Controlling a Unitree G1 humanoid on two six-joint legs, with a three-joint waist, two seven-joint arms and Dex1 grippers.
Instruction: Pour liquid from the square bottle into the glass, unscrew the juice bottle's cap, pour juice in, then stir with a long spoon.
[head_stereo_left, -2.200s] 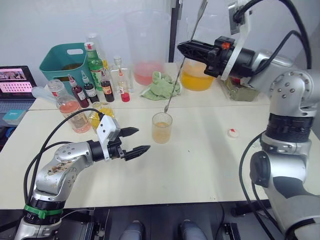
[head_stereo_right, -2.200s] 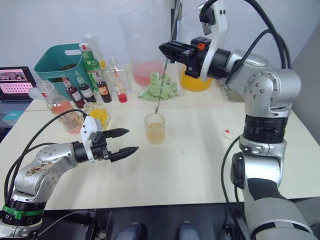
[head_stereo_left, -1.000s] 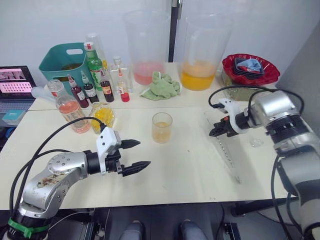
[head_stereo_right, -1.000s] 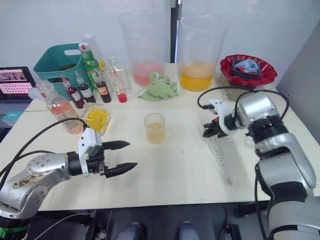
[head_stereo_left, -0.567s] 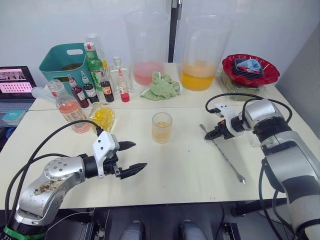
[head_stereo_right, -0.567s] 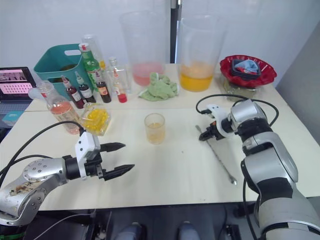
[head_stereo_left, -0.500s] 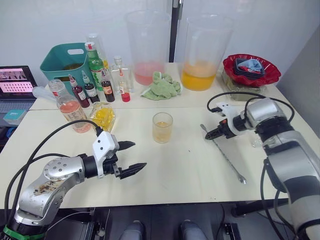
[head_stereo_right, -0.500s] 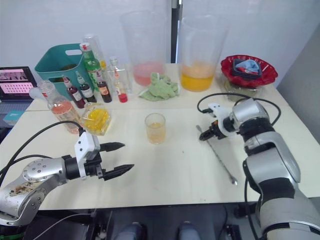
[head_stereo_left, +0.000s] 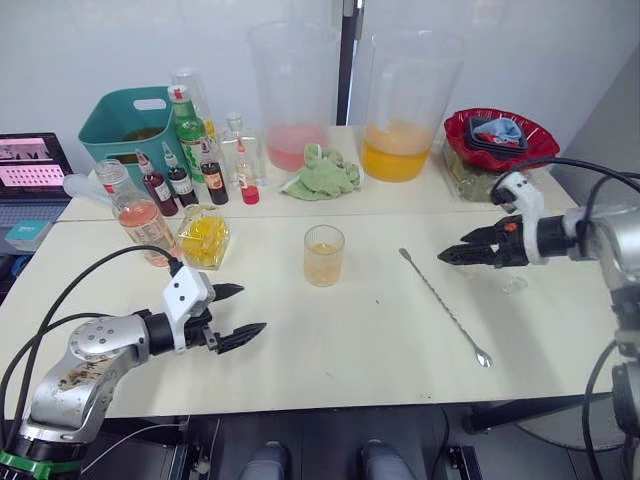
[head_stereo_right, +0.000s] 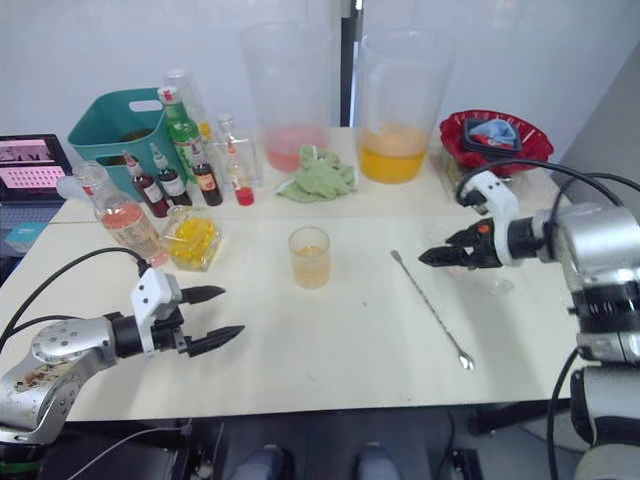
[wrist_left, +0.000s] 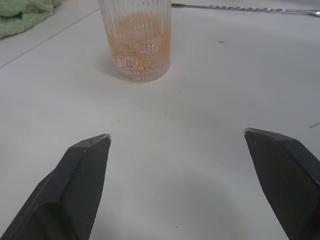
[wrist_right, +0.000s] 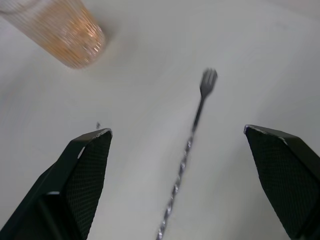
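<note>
The glass (head_stereo_left: 324, 255) stands mid-table with orange liquid in its lower part; it also shows as a ribbed glass (wrist_left: 136, 40) ahead of my left gripper (head_stereo_left: 250, 309). That gripper is open and empty, low over the table to the glass's front left. The long spoon (head_stereo_left: 443, 305) lies flat on the table right of the glass. Past the spoon's far end, my right gripper (head_stereo_left: 452, 249) hovers open and empty. The square bottle (head_stereo_left: 204, 237) sits left of the glass, with the uncapped juice bottle (head_stereo_left: 135, 215) beside it. A small round cap (head_stereo_left: 513, 285) lies under the right arm.
Along the back stand a teal basket (head_stereo_left: 130, 120), a green bottle (head_stereo_left: 188, 125), small dark bottles (head_stereo_left: 180, 182), two big pitchers (head_stereo_left: 295, 95) (head_stereo_left: 408, 105), a green cloth (head_stereo_left: 322, 170) and a red bowl (head_stereo_left: 500, 135). A screen (head_stereo_left: 30, 162) sits far left.
My right gripper opened, let go of the long spoon and drew back to the right; the spoon now lies on the table. My left gripper pulled back a little to the left.
</note>
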